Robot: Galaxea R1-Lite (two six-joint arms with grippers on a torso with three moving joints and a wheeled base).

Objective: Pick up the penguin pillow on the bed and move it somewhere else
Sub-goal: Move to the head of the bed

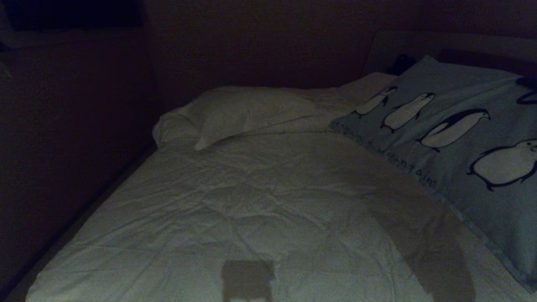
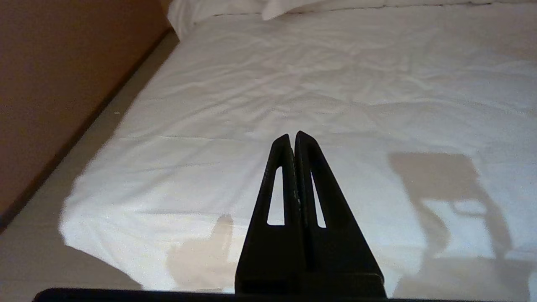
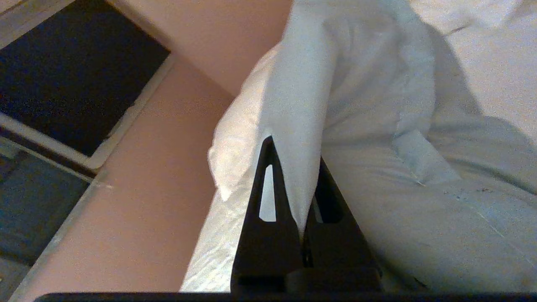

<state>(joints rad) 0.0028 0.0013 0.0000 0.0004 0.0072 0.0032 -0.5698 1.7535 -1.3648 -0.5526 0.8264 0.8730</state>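
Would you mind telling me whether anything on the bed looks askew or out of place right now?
Yes: the penguin pillow is tilted up off the bed, because the right gripper is shut on a fold of its fabric. The left gripper hangs shut and empty.

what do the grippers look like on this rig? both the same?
Yes, going by the wrist views. The left gripper and right gripper each have two matte black fingers, wide at the base and tapering to a narrow tip, each with a long slot cut through it. No cables or markings visible. The arms themselves are out of view.

penguin pillow, hand-lettered line ending "mountain"
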